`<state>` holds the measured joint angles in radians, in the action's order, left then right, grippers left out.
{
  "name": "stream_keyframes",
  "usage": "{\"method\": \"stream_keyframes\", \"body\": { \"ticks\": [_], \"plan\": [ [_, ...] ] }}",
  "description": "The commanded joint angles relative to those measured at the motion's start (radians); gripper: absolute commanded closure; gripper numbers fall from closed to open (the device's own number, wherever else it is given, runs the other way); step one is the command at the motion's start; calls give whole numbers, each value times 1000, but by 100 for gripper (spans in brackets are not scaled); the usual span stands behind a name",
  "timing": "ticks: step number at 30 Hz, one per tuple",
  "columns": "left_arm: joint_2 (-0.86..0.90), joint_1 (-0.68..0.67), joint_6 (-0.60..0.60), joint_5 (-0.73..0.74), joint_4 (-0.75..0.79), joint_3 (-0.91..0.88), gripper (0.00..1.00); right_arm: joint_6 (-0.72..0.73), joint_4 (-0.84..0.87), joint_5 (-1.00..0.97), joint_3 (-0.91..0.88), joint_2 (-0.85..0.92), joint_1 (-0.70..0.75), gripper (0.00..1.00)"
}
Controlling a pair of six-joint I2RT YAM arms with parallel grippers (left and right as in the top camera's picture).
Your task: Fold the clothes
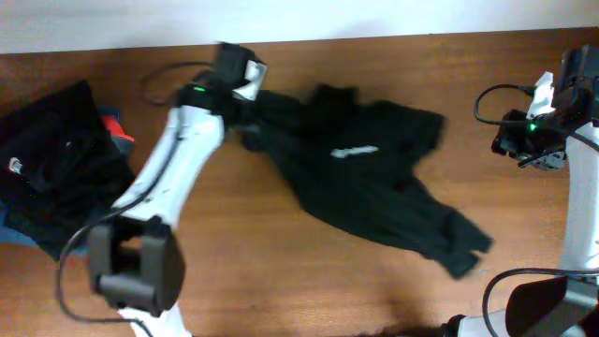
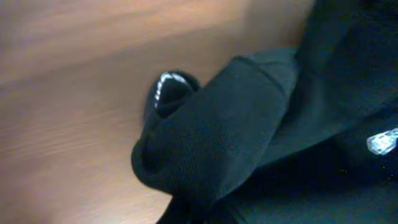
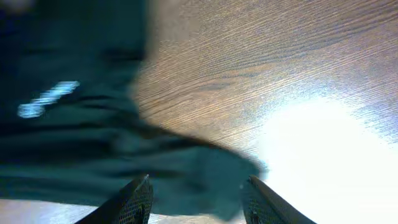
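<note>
Folded shirts (image 1: 51, 173) are resting at the left edge of the worktop (image 1: 281, 271). The left fingers (image 2: 171, 87) are gripping a bunched edge of the black shirt (image 1: 365, 178), which is lying crumpled mid-worktop. The right fingers (image 3: 138, 198) are hovering spread apart, empty, beside it.

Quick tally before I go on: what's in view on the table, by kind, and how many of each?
Spread black shirt: 1
Pile of dark clothes, piece count unclear: 1
Robot arms: 2, left arm and right arm
Total: 4
</note>
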<state>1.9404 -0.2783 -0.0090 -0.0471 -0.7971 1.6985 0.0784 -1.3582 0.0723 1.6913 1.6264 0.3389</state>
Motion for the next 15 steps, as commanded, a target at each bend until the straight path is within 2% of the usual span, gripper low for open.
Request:
{"method": "stream_keyframes", "body": {
  "ticks": [1, 7, 12, 15],
  "plan": [
    [-26, 113, -86, -106, -137, 5, 100, -34, -16, 42, 11, -4, 2, 48],
    [-26, 176, -92, -89, -287, 2, 100, -87, -102, 108, 9, -3, 1, 49],
    [-26, 176, -92, -89, -323, 2, 100, -154, -150, 187, -42, -3, -46, 48],
    [-26, 176, -92, -89, -322, 2, 100, -176, -112, 187, -143, -3, -124, 47]
  ]
}}
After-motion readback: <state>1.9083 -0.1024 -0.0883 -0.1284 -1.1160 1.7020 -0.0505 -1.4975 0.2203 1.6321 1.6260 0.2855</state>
